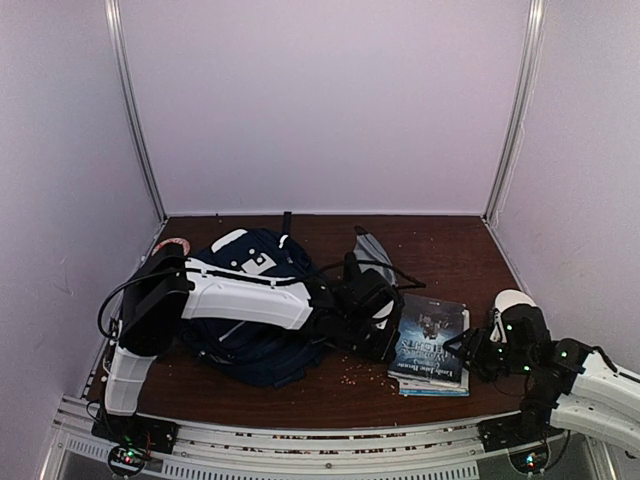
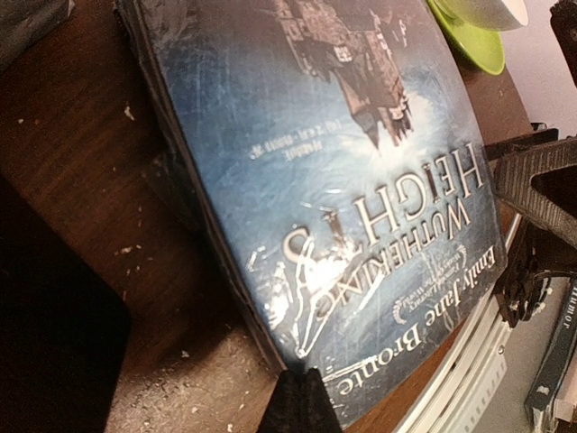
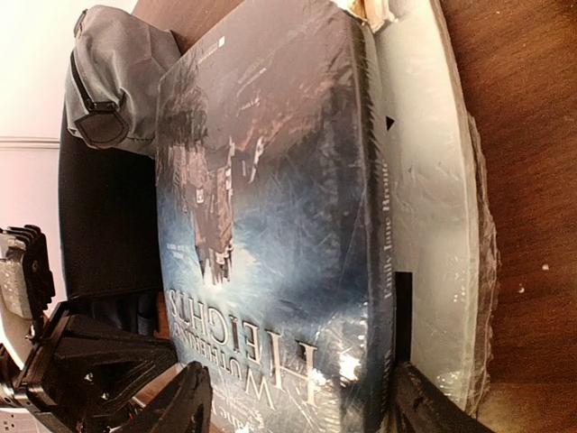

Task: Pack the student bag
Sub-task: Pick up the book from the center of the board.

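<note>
The student bag (image 1: 250, 310), navy with white patches, lies at the left of the table under my left arm. To its right a blue "Wuthering Heights" book (image 1: 432, 335) lies on top of a grey plastic-wrapped book (image 3: 424, 180). My left gripper (image 2: 302, 383) is shut, its fingertips pressed together against the blue book's (image 2: 343, 180) near corner; in the top view my left gripper (image 1: 385, 325) sits at the book's left edge. My right gripper (image 3: 302, 397) is open at the book's (image 3: 270, 207) opposite end, one finger on each side of it. My right gripper (image 1: 468, 352) shows by the stack's right edge.
A small grey pouch (image 1: 372, 245) lies behind the books, also seen as the pouch (image 3: 117, 81) in the right wrist view. A white cup (image 1: 512, 300) on a green saucer (image 2: 469, 36) stands just right of the books. Crumbs dot the brown table (image 1: 450, 250). White walls enclose three sides.
</note>
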You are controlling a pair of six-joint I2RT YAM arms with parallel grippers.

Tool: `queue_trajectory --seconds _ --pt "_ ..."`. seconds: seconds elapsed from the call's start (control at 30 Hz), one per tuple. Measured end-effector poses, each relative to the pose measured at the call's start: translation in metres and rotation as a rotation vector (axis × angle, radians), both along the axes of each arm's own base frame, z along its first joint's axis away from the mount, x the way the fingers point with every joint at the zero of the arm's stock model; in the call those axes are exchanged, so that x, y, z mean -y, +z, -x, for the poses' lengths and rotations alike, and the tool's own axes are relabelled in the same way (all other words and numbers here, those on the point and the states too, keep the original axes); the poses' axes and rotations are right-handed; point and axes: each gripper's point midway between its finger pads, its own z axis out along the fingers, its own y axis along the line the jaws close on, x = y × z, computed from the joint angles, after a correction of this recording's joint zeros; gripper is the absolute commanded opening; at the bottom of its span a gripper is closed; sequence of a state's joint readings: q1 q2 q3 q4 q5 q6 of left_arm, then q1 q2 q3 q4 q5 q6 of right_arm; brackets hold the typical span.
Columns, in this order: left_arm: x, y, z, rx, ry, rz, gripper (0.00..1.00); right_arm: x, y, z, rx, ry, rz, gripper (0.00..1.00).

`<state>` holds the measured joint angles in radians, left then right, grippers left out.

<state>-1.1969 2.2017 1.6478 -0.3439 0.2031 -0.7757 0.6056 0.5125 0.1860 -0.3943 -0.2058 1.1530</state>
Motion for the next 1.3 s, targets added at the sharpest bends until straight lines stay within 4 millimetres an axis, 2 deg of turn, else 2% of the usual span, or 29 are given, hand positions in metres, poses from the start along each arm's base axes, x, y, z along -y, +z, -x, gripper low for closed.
queue_trajectory --seconds 0.73,0.8,0.9,1.0,1.1,1.17,1.3 --pt "-0.001 -0.003 -0.001 -0.043 -0.011 -0.035 0.0 -0.005 0.005 -0.005 0.034 0.007 -0.025 0.63" --pt "-0.001 -0.005 -0.001 -0.044 -0.012 -0.038 0.0 -0.013 0.008 -0.003 0.036 0.043 -0.053 0.63" --pt "0.004 -0.009 -0.001 -0.042 -0.02 -0.022 0.0 -0.036 0.023 0.006 0.055 0.148 -0.132 0.63" --pt "0.008 -0.013 0.001 -0.04 -0.03 -0.013 0.0 -0.048 0.039 0.009 0.085 0.204 -0.185 0.62" --pt "0.009 -0.018 0.002 -0.039 -0.034 -0.015 0.0 -0.053 0.048 0.008 0.101 0.22 -0.204 0.55" --pt "0.009 -0.019 0.002 -0.039 -0.035 -0.018 0.0 -0.053 0.046 0.008 0.095 0.221 -0.201 0.51" --pt "0.009 -0.019 0.002 -0.036 -0.037 -0.019 0.0 -0.051 0.044 0.008 0.087 0.209 -0.194 0.47"
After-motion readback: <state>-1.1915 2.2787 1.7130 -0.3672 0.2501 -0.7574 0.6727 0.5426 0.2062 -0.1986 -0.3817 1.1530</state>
